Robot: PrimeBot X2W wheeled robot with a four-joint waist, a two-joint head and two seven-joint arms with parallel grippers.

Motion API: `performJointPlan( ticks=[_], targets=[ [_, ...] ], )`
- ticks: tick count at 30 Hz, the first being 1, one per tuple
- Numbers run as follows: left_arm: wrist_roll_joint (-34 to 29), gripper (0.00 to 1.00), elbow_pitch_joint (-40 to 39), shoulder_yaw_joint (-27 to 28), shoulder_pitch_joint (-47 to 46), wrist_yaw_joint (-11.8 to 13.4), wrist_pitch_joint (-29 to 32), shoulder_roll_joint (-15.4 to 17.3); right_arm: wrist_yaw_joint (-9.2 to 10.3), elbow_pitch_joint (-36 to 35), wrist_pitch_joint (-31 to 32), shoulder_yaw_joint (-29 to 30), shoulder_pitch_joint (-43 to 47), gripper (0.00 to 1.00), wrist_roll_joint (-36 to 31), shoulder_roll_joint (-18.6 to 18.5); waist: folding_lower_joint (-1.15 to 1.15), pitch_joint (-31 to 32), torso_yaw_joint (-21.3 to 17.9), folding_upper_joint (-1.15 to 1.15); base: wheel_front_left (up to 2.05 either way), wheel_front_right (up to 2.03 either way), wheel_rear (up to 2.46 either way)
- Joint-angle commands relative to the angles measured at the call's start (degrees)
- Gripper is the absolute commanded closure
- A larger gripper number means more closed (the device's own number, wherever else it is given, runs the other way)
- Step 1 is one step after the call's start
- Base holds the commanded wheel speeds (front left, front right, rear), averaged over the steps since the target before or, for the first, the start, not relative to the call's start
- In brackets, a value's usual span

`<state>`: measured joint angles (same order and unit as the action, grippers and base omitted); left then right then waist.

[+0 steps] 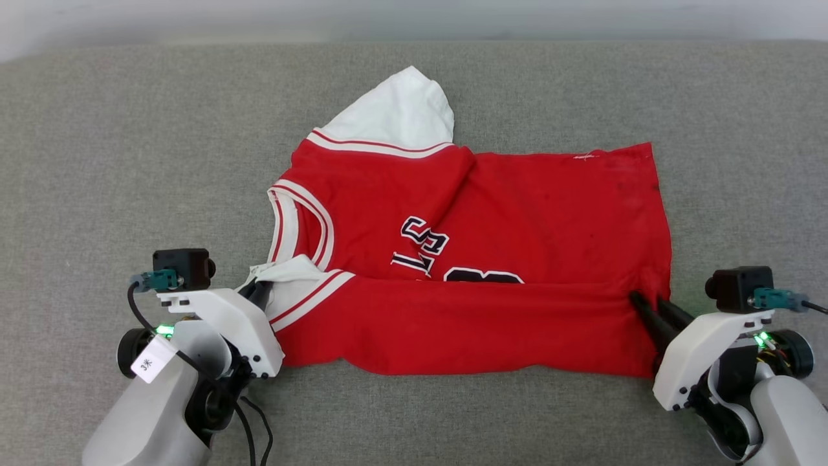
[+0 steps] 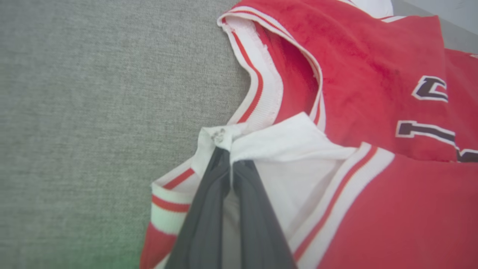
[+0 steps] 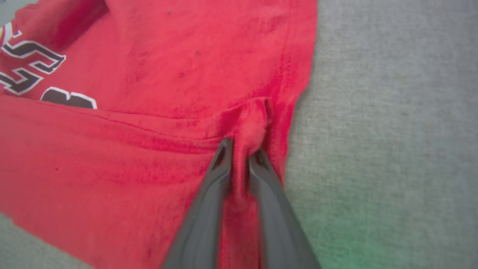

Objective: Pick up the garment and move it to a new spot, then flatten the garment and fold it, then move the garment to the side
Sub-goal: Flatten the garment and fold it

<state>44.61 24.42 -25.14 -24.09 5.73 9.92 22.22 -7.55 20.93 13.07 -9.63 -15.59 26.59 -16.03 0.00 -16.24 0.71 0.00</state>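
The red garment (image 1: pixel 491 213) lies across the grey surface, neckline to the left, with one white sleeve pointing away from me. Its near part is folded up over the dark lettering, and the fold's edge runs between my two grippers. My left gripper (image 1: pixel 259 291) is shut on the white sleeve corner beside the striped collar; in the left wrist view the left gripper (image 2: pixel 227 155) pinches a bunched tip of the garment (image 2: pixel 373 56). My right gripper (image 1: pixel 643 301) grips the hem end, and in the right wrist view the right gripper (image 3: pixel 241 147) holds a raised ridge of the garment (image 3: pixel 149 74).
A grey woven cloth surface (image 1: pixel 103 162) carries the garment and stretches wide to both sides and toward me. Its far edge (image 1: pixel 414 44) meets a pale wall at the top of the head view.
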Motion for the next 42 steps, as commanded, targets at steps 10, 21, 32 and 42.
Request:
performJointPlan(
  ticks=[10,21,32,42],
  targets=[
    [0.1,0.0,0.9,2.0,2.3,2.5,-2.4,1.6,0.1,0.1,-15.2,0.3,-0.1,0.0,-1.5,1.8,0.0,5.6,-0.4,0.0,0.0,0.0,0.0],
    [0.6,0.0,-6.3,4.2,5.5,5.4,0.8,7.7,0.1,-5.4,-19.6,4.5,4.7,0.0,-5.9,5.4,0.0,10.3,-1.3,0.0,0.0,0.0,0.0],
    [7.9,0.0,-17.7,3.8,8.2,4.2,19.8,15.9,0.09,-13.6,-16.1,8.3,9.5,0.0,-8.7,9.0,0.0,10.7,-3.0,0.0,0.0,0.0,0.0],
    [9.3,0.0,-19.9,0.9,10.4,7.1,28.3,17.0,0.09,-15.8,-14.6,8.8,9.6,0.0,-8.5,10.3,0.0,8.0,-4.8,0.0,0.0,0.0,0.0]
  ],
)
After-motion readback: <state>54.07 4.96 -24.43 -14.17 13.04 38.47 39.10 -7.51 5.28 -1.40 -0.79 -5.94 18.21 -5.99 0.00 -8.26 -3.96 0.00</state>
